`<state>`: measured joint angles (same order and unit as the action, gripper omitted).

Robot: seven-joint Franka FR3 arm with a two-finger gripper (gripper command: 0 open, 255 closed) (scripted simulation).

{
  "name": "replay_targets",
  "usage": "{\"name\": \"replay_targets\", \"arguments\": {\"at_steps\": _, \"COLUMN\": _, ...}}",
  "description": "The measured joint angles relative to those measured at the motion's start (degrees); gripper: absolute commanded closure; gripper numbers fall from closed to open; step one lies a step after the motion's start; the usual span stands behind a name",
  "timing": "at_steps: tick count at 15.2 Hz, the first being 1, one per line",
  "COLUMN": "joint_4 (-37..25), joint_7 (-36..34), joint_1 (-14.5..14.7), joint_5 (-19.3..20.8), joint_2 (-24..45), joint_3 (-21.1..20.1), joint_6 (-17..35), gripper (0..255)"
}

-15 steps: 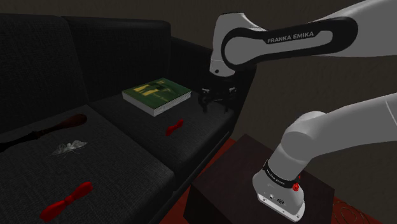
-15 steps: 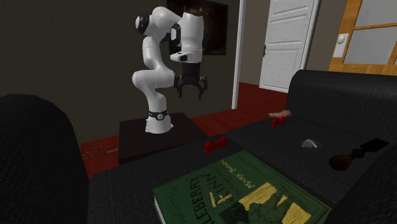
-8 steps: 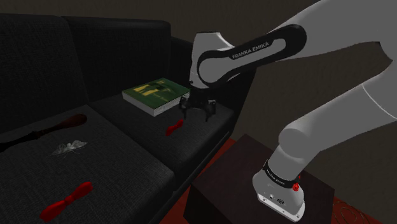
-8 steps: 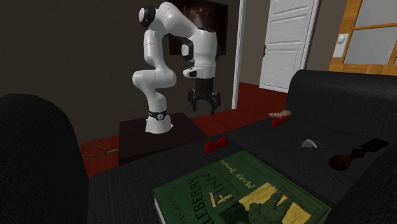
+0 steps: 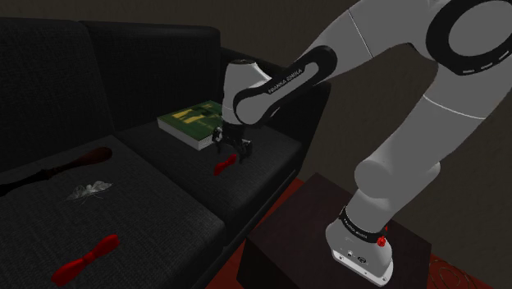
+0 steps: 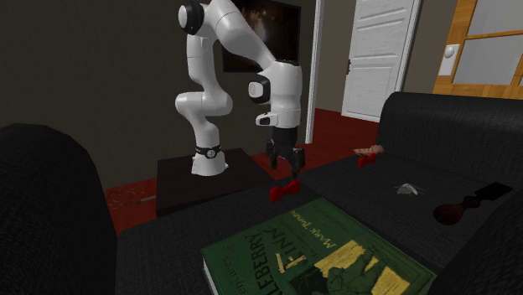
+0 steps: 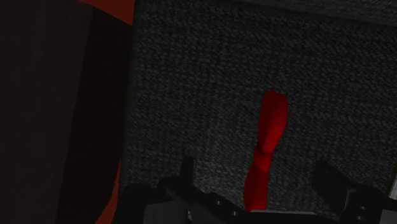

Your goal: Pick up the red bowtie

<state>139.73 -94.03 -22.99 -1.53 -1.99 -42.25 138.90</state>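
Firstly, the black sofa (image 5: 164, 209): carrier of every item listed. Next, the green book (image 5: 202, 121): flat on the end seat cushion, toward its back edge. Next, my jaws: spread wide and clasping nothing, hanging just above that cushion between the book and the front edge, fingers (image 7: 330, 182) well apart. Lastly, the red bowtie (image 5: 225, 165): flat on the same cushion near its front edge, directly beneath the jaws, untouched. Its long axis crosses my closing line, so the fingers flank its narrow width, knot about midway between them. Judged requirement: a near-straight descent.
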Motion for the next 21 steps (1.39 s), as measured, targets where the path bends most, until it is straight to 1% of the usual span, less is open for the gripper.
{"name": "replay_targets", "arguments": {"at_steps": 1, "joint_4": -1.2, "joint_7": -4.5, "joint_1": -0.6, "joint_5": 3.0, "joint_2": 2.6, "joint_3": 0.1, "joint_6": 1.1, "gripper": 0}}
{"name": "replay_targets", "arguments": {"at_steps": 3, "joint_4": -2.3, "joint_7": -9.6, "joint_1": -0.6, "joint_5": 6.7, "joint_2": 5.6, "joint_3": 0.5, "joint_6": 2.5, "gripper": 0}}
{"name": "replay_targets", "arguments": {"at_steps": 10, "joint_4": -2.0, "joint_7": -15.9, "joint_1": 0.8, "joint_5": 14.1, "joint_2": 11.7, "joint_3": 2.5, "joint_6": 7.3, "gripper": 0}}
{"name": "replay_targets", "arguments": {"at_steps": 11, "joint_4": -1.9, "joint_7": -16.0, "joint_1": 0.8, "joint_5": 14.4, "joint_2": 11.9, "joint_3": 2.7, "joint_6": 7.5, "gripper": 255}}
{"name": "replay_targets", "arguments": {"at_steps": 21, "joint_4": -1.9, "joint_7": -16.3, "joint_1": 0.9, "joint_5": 14.8, "joint_2": 12.1, "joint_3": 2.8, "joint_6": 7.8, "gripper": 255}}
